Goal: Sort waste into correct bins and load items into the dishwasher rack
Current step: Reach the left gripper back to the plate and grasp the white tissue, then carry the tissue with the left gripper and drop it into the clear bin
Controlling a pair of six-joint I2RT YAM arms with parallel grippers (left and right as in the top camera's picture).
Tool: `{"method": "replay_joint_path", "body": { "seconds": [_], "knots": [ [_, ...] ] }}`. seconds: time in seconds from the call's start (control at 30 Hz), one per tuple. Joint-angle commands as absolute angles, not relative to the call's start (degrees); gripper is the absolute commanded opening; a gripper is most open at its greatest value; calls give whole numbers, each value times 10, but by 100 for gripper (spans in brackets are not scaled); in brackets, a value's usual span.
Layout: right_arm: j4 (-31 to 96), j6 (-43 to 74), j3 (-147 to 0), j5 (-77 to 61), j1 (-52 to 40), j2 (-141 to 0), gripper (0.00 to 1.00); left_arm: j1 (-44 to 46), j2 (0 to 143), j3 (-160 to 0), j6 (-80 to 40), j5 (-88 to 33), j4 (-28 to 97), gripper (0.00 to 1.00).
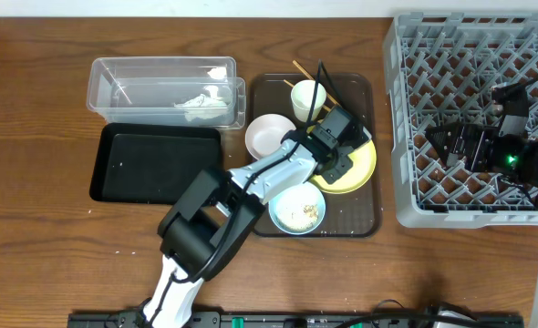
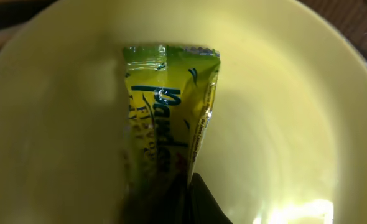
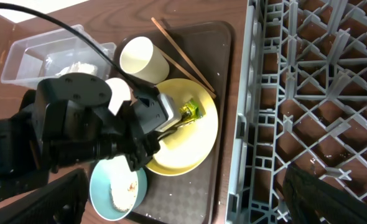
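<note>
My left gripper (image 1: 340, 155) is down on the round yellow plate (image 1: 360, 169) and shut on the green-and-yellow snack wrapper (image 2: 165, 106). The wrapper's free end lies against the plate (image 2: 283, 112); it also shows in the right wrist view (image 3: 191, 111). The light blue bowl (image 1: 298, 210) holds whitish food scraps. The small white bowl (image 1: 267, 137), the white cup (image 1: 308, 100) and the chopsticks (image 1: 300, 70) sit nearby. Crumpled white paper (image 1: 205, 102) lies in the clear tub (image 1: 132, 87). The black tray (image 1: 155, 164) is bare. My right gripper (image 1: 447, 144) hangs open and empty over the grey dishwasher rack (image 1: 470, 55).
The plate, bowls, cup and chopsticks all sit on a dark brown serving tray (image 1: 360, 223) between the bins and the rack. The left arm stretches from the table's front edge over the tray. The rack's wall (image 3: 246, 124) stands close beside the serving tray.
</note>
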State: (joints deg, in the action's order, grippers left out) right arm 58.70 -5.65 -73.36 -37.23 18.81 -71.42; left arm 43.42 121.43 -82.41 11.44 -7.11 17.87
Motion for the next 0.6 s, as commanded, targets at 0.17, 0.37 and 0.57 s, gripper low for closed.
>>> {"method": "replay_joint_path", "body": {
  "seconds": [0.17,0.37,0.57],
  "knots": [
    [587,-63,-746,-373,196,-712,97,411,1033,-824,48,-57,214,6],
    [587,-63,-746,-373,196,-712,97,329,976,-824,56,14,236,6],
    [586,-62,-746,-373,196,-712,97,201,997,-823,57,26,220,6]
  ]
}}
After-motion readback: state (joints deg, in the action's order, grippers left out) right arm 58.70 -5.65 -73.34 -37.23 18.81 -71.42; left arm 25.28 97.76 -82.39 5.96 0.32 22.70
